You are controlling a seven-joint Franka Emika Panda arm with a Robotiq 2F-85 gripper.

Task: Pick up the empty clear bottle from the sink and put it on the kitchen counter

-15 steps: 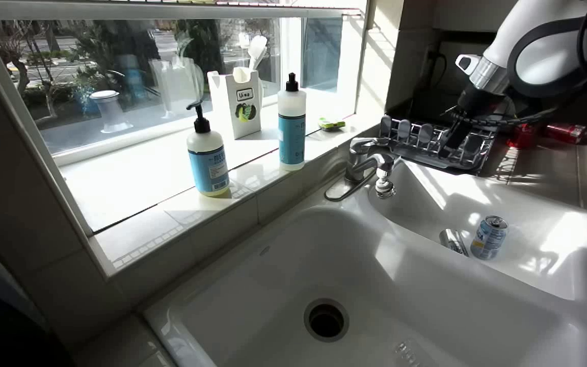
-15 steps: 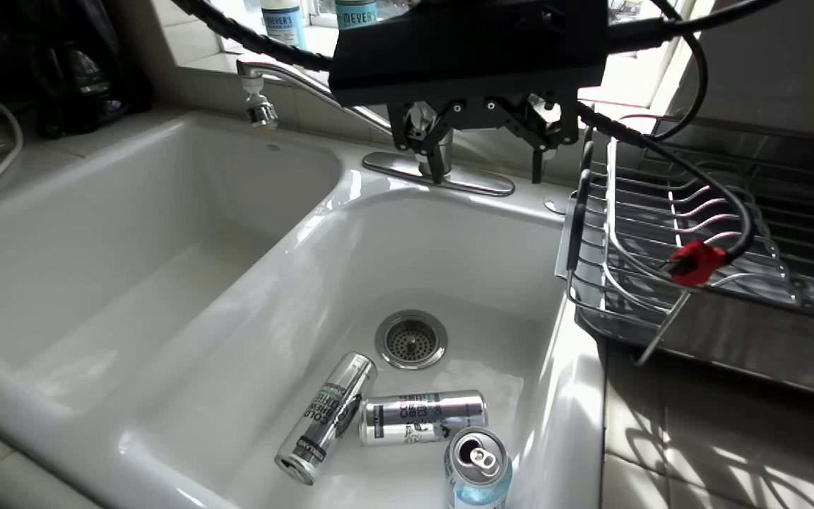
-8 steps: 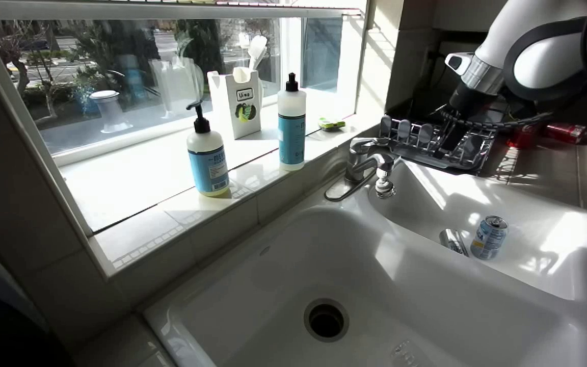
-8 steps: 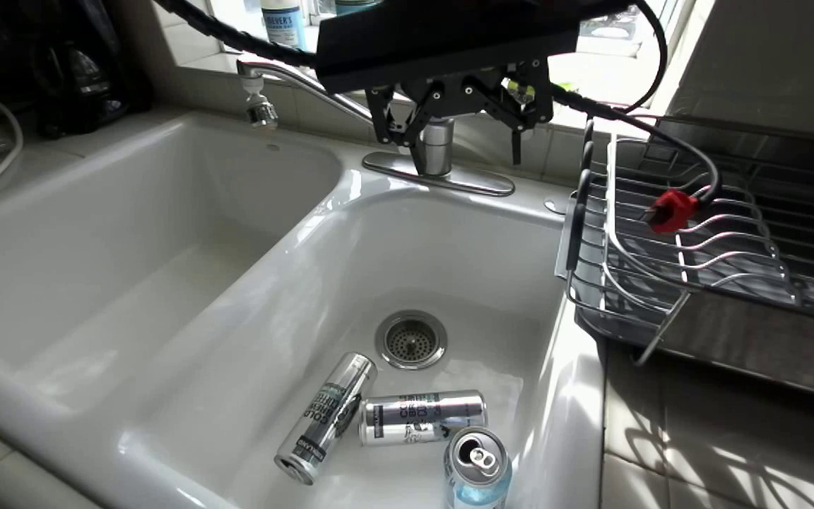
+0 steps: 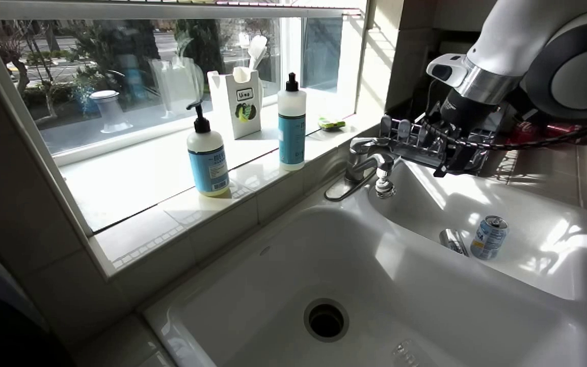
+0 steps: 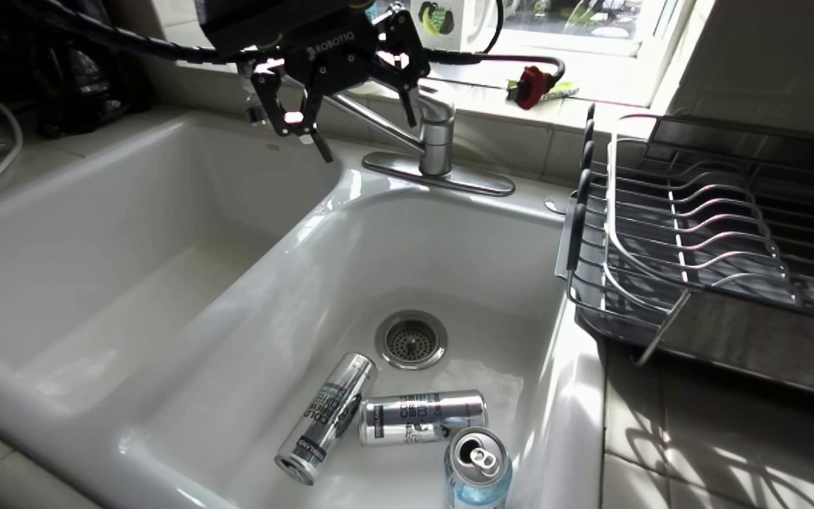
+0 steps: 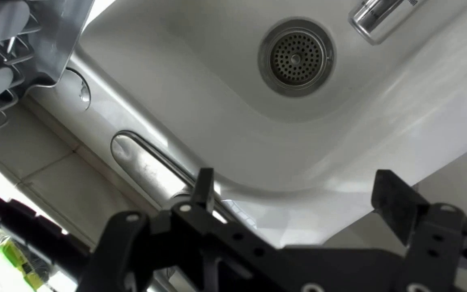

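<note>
The empty clear bottle (image 5: pixel 404 353) lies in the large basin, at the bottom edge of an exterior view; only part of it shows and its label is not visible. The white sink (image 5: pixel 242 290) has two basins and shows in an exterior view (image 6: pixel 470 247) and the wrist view (image 7: pixel 225 134). The tiled kitchen counter (image 6: pixel 636 424) borders it. My gripper (image 6: pixel 369 134) is open and empty, above the back of the sink by the faucet. In the wrist view the gripper (image 7: pixel 294 182) has nothing between its fingers, and the bottle is out of view.
The chrome faucet (image 6: pixel 437 141) stands behind the sink. Two silver cans (image 6: pixel 326 417) and a blue can (image 6: pixel 478 466) are in the smaller basin. A dish rack (image 6: pixel 689 233) stands beside it. Soap bottles (image 5: pixel 208 163) stand on the window ledge.
My open gripper has moved away from the dish rack side, past the faucet toward the large basin, and has turned and tilted. The cans stay in place.
</note>
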